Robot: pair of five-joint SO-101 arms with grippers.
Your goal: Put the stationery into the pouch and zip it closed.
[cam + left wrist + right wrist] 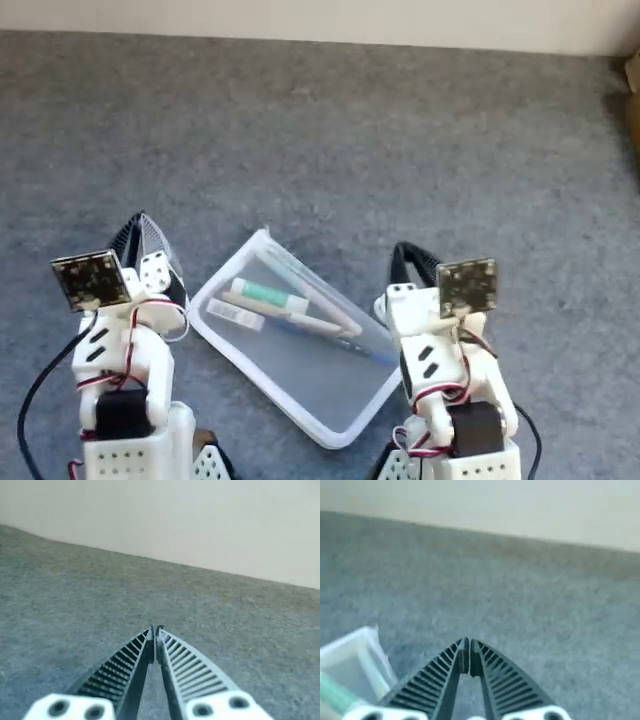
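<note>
Grey felt-like table covering (330, 130) is seen in every view, met at the far side by a pale wall (320, 15); a translucent pouch (320, 395) is laid diagonally on the covering, between the two arms and close to their bases.

Stationery is seen through the pouch wall, bunched toward its far end: a green-capped tube (262, 293); a beige pencil (300, 318) alongside it; a white block (235, 314) at the edge nearer the left arm; a blue-tipped pen (350, 346) toward the right arm. All of it appears to lie inside the pouch, though the state of the zip cannot be made out.

Left gripper (140, 222) is held just beside the pouch's far-left corner, apart from it; in the left wrist view the left gripper (155, 629) is seen with fingertips pressed together on nothing, above bare covering.

Right gripper (403, 252) is held beside the pouch's right edge; its ribbed fingers are likewise drawn together and empty (466, 642), with a corner of the pouch (357, 647) seen just beside them.
</note>
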